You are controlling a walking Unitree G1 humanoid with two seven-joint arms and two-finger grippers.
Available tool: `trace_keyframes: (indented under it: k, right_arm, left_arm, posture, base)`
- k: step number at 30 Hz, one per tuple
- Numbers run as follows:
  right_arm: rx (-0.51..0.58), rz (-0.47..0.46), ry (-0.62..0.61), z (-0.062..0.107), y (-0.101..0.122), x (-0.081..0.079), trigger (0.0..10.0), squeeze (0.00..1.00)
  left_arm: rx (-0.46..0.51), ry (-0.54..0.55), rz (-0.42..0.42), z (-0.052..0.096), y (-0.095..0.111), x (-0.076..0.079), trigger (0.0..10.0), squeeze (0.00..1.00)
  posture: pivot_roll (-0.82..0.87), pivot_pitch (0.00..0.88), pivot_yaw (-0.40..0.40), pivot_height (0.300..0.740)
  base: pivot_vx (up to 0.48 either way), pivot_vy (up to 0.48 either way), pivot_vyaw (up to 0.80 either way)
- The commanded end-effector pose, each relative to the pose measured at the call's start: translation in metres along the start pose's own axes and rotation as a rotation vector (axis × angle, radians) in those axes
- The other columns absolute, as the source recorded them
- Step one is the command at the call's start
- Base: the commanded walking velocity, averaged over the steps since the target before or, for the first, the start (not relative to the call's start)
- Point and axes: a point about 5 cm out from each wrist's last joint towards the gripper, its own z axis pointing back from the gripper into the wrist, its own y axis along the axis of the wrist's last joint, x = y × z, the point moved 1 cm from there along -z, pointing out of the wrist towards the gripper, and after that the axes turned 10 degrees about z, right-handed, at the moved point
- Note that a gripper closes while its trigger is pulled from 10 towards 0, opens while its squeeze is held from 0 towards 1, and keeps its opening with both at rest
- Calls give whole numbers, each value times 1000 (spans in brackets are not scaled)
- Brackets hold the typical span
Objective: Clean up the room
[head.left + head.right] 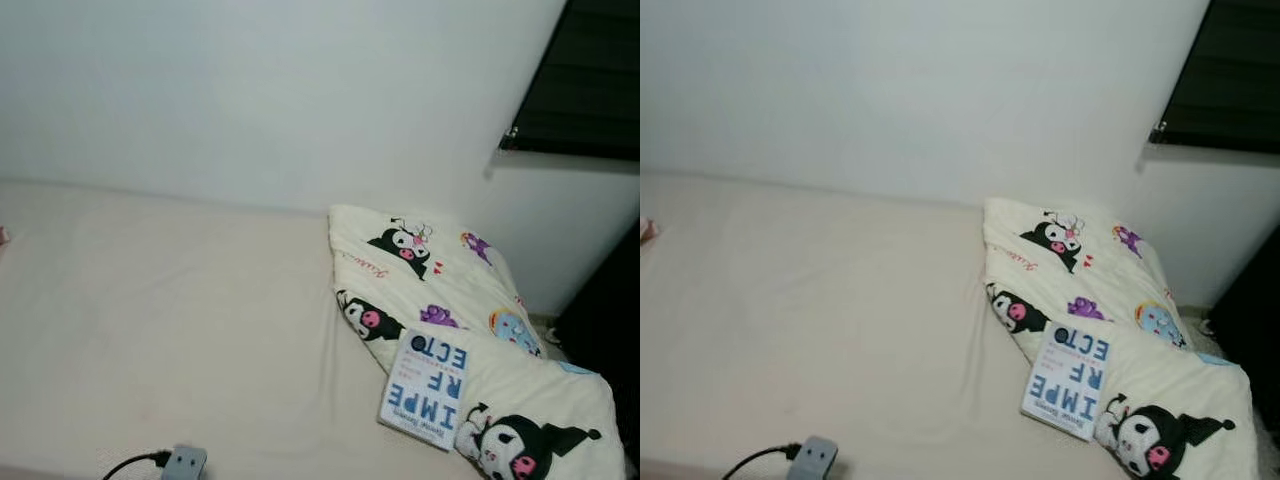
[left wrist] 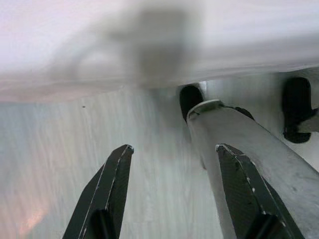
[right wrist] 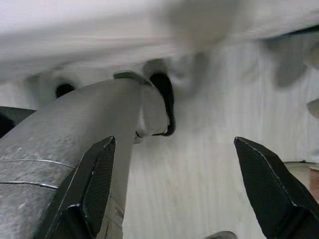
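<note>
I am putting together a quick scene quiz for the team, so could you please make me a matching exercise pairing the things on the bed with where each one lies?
Things:
1. book
2. blanket
3. window

Places:
A. high on the right wall
B. lying on the blanket
C. bunched on the right side of the bed

Pairs: 1-B, 2-C, 3-A

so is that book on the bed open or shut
Shut: the book lies flat, cover up, its title showing, partly resting on the cartoon-print blanket.
</note>
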Motion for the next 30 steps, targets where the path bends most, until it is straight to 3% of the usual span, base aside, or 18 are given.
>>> trace_keyframes:
  k: [1, 6, 10, 16, 24, 30]
  right_arm:
    - [-29, 2, 33, -2, -5, -12, 10000, 0]
    - [-32, 6, 32, -2, -5, -10, 10000, 0]
    - [-41, 19, 23, 1, -5, 0, 10000, 0]
    - [-28, -2, -4, 3, 2, 15, 10000, 0]
    - [1, -20, -7, 4, 5, 17, 10000, 0]
    - [15, -37, -3, 4, 3, 15, 10000, 0]
  left_arm:
    - [-21, -2, -7, 0, -5, 3, 10000, 0]
    - [-29, 17, -8, 0, -6, 2, 10000, 0]
    - [-32, 20, -3, 0, -6, 2, 10000, 0]
    - [-34, 28, -1, 0, -7, 1, 10000, 0]
    - [-40, 51, 7, 0, -8, -1, 10000, 0]
    - [-47, 71, 25, 0, -9, -2, 10000, 0]
  posture:
    - [-13, 0, -51, 740]
    - [-15, 0, -54, 740]
    - [-16, 0, -55, 740]
    - [-16, 0, -55, 740]
    - [-15, 0, -52, 740]
    - [-17, 0, -49, 740]
  base:
    - [0, 0, 0]
    - [0, 0, 0]
    - [0, 0, 0]
    - [0, 0, -699]
    - [0, 0, -59]
    - [-296, 0, 0]
